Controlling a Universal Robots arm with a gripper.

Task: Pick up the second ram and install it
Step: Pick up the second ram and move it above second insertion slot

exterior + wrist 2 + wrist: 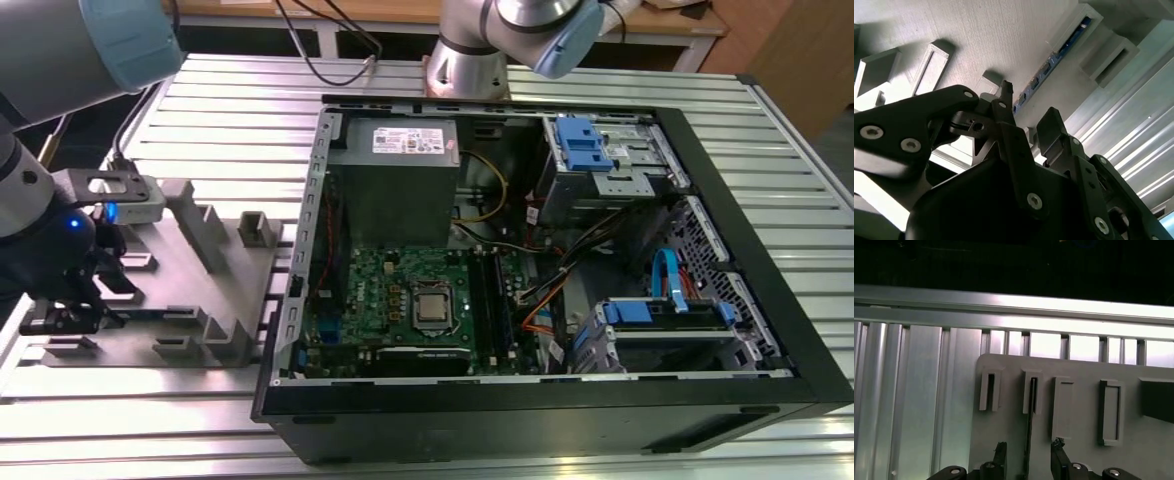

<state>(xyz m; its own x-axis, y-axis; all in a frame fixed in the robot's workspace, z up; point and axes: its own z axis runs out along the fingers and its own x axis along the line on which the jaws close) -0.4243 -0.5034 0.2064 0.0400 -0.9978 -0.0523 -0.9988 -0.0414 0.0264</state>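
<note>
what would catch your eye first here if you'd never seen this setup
The open computer case takes up the middle and the exterior view's right, its motherboard bare. On that view's left lies a grey tray of upright slabs. In the first wrist view the gripper is open, one finger on each side of the ram, which stands on edge in the tray.

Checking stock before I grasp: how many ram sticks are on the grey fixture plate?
1. The ram stick stands on edge in the grey fixture plate, between the open pincer's fingers in both wrist views. The arm may hide others.
</note>
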